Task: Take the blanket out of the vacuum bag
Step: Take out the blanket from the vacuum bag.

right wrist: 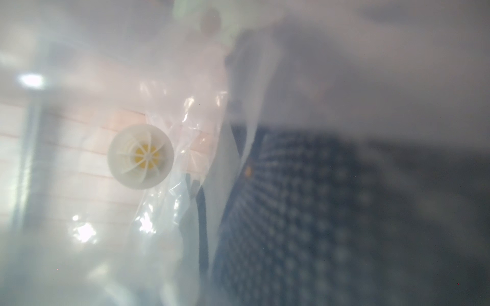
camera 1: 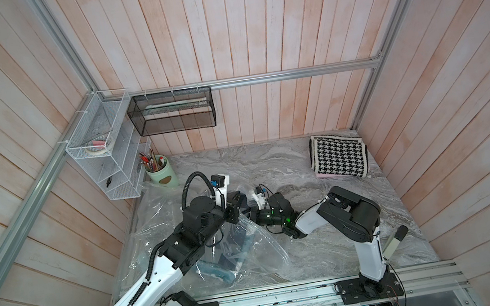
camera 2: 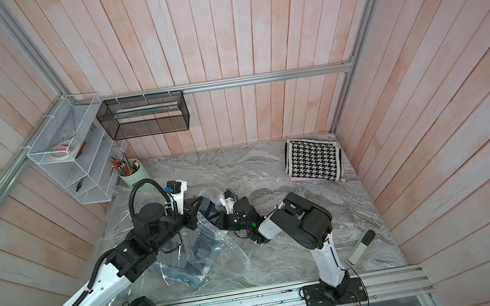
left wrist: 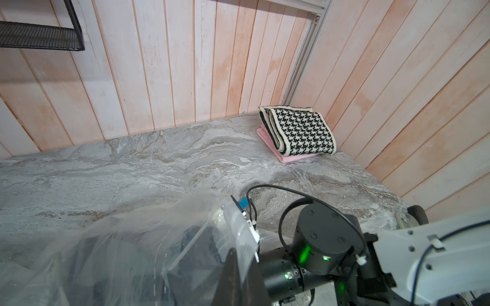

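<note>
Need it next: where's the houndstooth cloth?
In both top views the houndstooth cloth lies in the far right corner of the table, atop a pink cloth.

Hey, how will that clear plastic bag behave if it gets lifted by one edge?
Probably floppy: the bag lies crumpled in folds on the table, so a lifted edge would likely sag. Likely slippery too, since its film looks glossy. The dark blanket inside would probably drag one end down.
</note>
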